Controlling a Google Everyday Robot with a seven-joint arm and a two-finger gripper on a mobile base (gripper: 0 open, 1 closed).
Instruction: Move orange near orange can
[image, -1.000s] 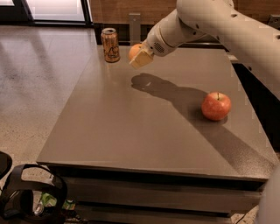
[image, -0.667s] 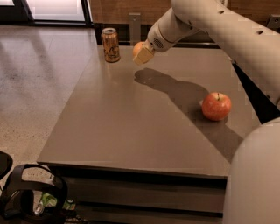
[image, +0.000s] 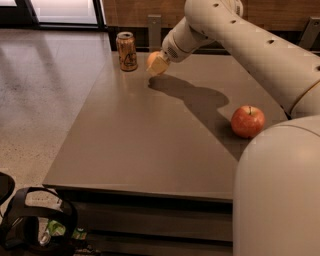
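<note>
Camera view: claw (image: 157, 65) holds orange (image: 151, 58) just beside orange can (image: 127, 51), markings unreadable.

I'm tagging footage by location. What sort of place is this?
Probably an office or lab common area: a plain grey table, polished speckled floor and wood-panelled wall. The pincer holds the orange beside the orange can at the table's far edge.

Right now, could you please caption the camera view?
Gripper, jaws around the orange, beside the orange can; apple apart.
</note>
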